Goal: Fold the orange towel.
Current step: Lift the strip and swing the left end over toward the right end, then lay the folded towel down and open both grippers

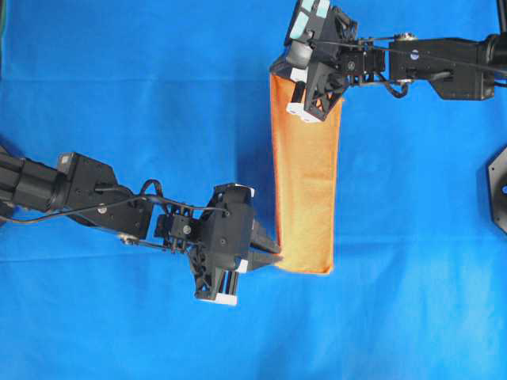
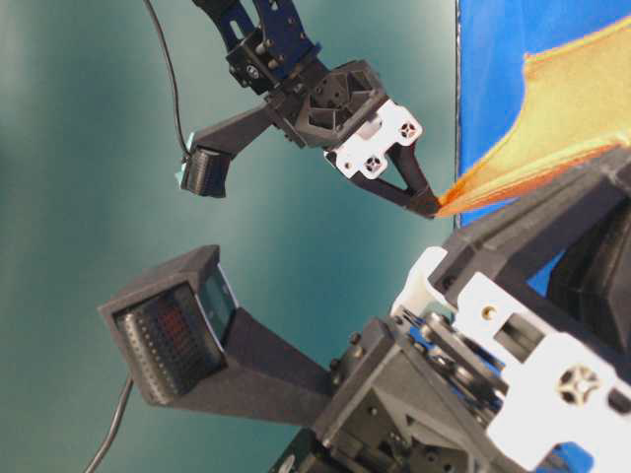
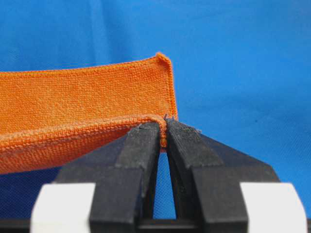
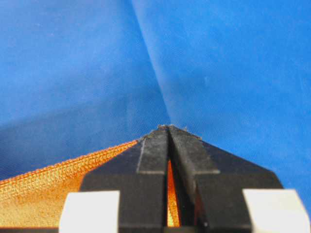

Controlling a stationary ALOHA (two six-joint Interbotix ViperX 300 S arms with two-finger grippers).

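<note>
The orange towel (image 1: 305,182) shows in the overhead view as a narrow strip running top to bottom on the blue cloth. My left gripper (image 1: 274,260) is shut on its lower left corner; in the left wrist view the hem (image 3: 163,131) is pinched between the black fingertips and the towel (image 3: 87,102) runs off to the left. My right gripper (image 1: 283,70) is shut on the upper left corner. In the right wrist view orange towel (image 4: 43,194) shows beside and between the closed fingers. At table level the right gripper (image 2: 426,204) holds a corner of the towel (image 2: 572,108) lifted.
A blue cloth backdrop (image 1: 142,95) covers the whole table. A black mount (image 1: 497,186) stands at the right edge. The left arm's wrist camera (image 2: 173,340) fills the foreground at table level.
</note>
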